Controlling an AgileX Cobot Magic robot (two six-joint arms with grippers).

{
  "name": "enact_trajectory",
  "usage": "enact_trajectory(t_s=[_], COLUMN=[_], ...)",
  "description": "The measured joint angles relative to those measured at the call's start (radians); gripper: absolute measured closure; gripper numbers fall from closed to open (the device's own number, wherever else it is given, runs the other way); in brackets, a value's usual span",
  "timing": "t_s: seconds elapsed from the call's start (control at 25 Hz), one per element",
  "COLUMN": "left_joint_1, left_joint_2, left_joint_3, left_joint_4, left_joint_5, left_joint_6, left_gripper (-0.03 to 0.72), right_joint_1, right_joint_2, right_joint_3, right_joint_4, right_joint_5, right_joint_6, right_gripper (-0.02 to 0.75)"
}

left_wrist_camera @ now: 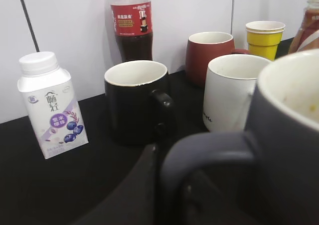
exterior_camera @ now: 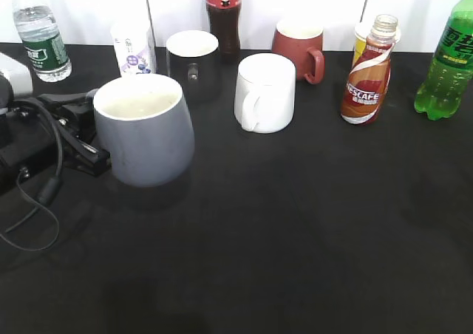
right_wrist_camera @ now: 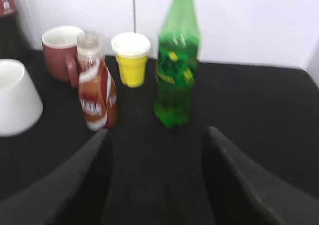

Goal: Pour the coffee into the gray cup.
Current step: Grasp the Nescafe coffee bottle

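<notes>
Left end effector (exterior_camera: 94, 143) grips the gray cup (exterior_camera: 143, 129) handle; right end effector (right_wrist_camera: 154, 180) gapes empty near the coffee (right_wrist_camera: 95, 89).

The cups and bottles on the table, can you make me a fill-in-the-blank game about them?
1. The left pincer holds the gray cup by its ____.
2. The coffee bottle has no ____ on top.
3. The cup nearest the coffee bottle's left side, on the table, is ____.
4. The right pincer is ____, with nothing in it.

Missing words: handle; cap; red; open
</notes>
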Motion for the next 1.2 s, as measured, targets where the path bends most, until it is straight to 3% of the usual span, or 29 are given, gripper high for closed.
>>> enact_trajectory(t_s=[0.56,0.8,0.92,1.2], left_joint_1=[0.000,0.000,0.000,0.000], left_joint_2=[0.000,0.000,0.000,0.000], left_joint_3=[0.000,0.000,0.000,0.000], left_joint_4=[-0.001,-0.001,-0.001,-0.001], left_joint_5=[-0.006,-0.007,-0.007,-0.019], left_joint_6=[0.000,0.000,0.000,0.000], left_gripper=[0.646,0.646,0.646,0.646], right_joint_1=[0.000,0.146,0.149,0.149], right_joint_2=[0.679,0.835,0.954,1.221], right_joint_3=[0.000,0.000,0.000,-0.005], right_joint_4=[-0.022,-0.031,0.015,0.093], right_joint_5=[-0.778,-0.879,-1.002,-1.243], right_joint_6=[0.013,0.035,0.038,0.039], right_gripper=[0.287,0.285,0.103,0.087])
